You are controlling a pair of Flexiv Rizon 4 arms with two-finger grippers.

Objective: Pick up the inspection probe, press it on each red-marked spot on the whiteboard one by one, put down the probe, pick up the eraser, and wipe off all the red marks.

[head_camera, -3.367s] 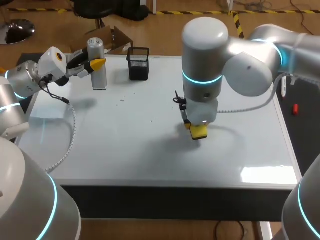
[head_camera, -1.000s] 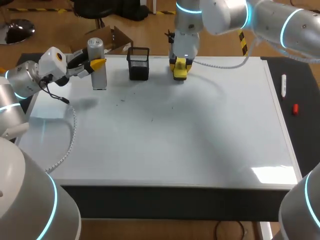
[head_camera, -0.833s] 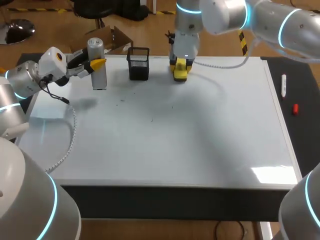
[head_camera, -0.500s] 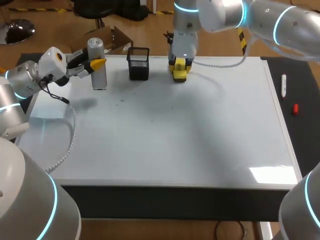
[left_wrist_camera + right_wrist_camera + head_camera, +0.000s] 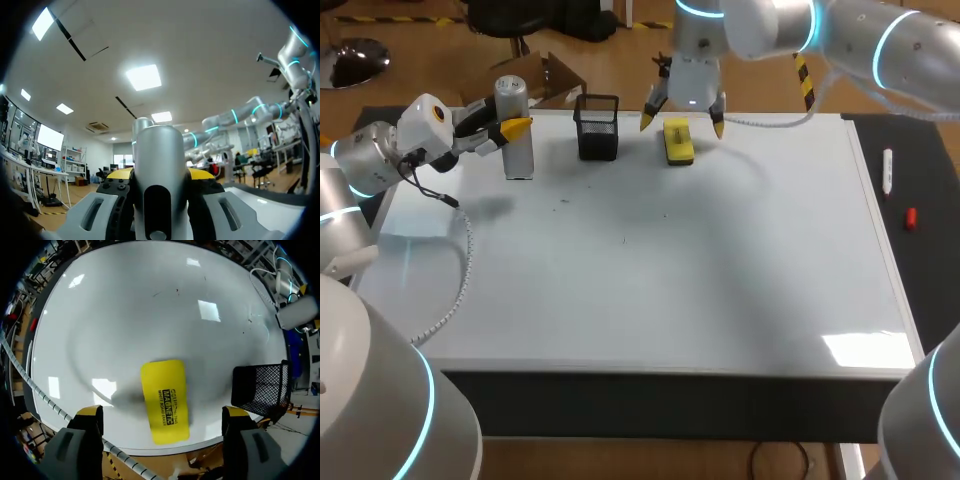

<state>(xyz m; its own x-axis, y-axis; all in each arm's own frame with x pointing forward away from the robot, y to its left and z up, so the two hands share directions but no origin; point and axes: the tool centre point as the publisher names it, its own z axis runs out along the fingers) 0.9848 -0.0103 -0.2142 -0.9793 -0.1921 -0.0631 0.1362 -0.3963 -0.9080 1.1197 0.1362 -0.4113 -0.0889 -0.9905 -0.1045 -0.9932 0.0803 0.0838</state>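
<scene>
The silver, can-shaped inspection probe (image 5: 516, 128) is held upright in the air over the whiteboard's (image 5: 720, 270) far left, with my left gripper (image 5: 510, 130) shut on it from the side. In the left wrist view the probe (image 5: 159, 185) fills the gap between the yellow tips of that gripper (image 5: 159, 175). The yellow eraser (image 5: 678, 141) lies flat at the board's far edge. My right gripper (image 5: 682, 123) hangs open just above it, one finger on either side and neither touching. In the right wrist view the eraser (image 5: 165, 400) lies between the spread fingers of the gripper (image 5: 164, 416). No red marks show on the board.
A black mesh holder (image 5: 597, 127) stands between probe and eraser, close to the eraser (image 5: 260, 387). My left arm's white cable (image 5: 460, 270) trails over the board's left side. A white marker (image 5: 887, 170) and a small red object (image 5: 910, 217) lie on the dark strip to the right.
My right gripper carried the eraser from mid-board to the far edge, then opened and let it go; it now lies on the board. The left arm and probe have not moved.
</scene>
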